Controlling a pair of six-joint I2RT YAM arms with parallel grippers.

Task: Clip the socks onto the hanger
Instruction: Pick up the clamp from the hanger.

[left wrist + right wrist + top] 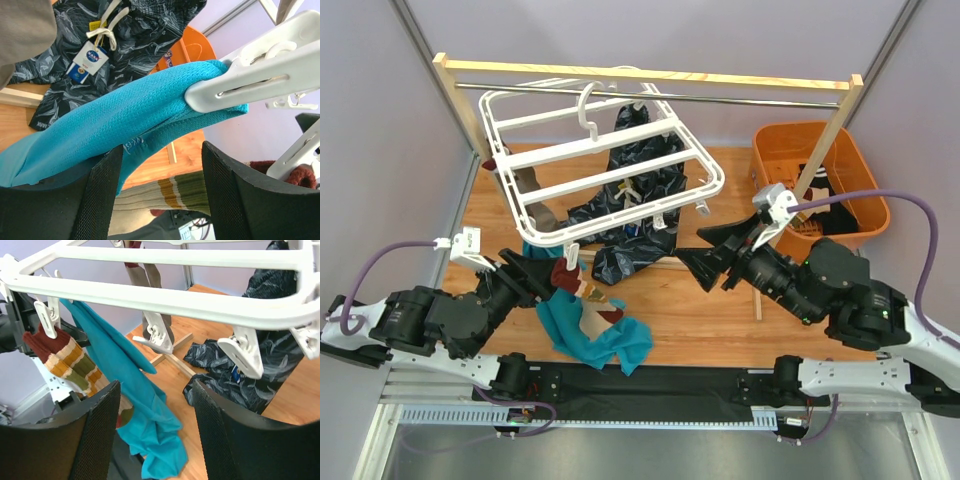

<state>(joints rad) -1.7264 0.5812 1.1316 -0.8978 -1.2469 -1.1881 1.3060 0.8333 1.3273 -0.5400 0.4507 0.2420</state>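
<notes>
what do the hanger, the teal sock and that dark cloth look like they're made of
Hanger: moulded white plastic by the look, smooth with a faint sheen and rounded edges.
Teal sock: soft knit fabric, matte, with a fine mesh texture showing.
Dark cloth: probably a thin synthetic, judging by its glossy creases and printed pattern.

Bright, even, diffuse light from overhead in all three views. Sharp edge to edge from above. Only faint, soft-edged shadows on the wooden bench (710,315). Broken sheen on the dark glossy cloth (625,260). Close to blown-out white on the hanger (175,301) bars from the right wrist. Crisp weave on the teal sock (125,117) from the left wrist, crisp mesh on the left tool (161,150) pads (105,200) too.
</notes>
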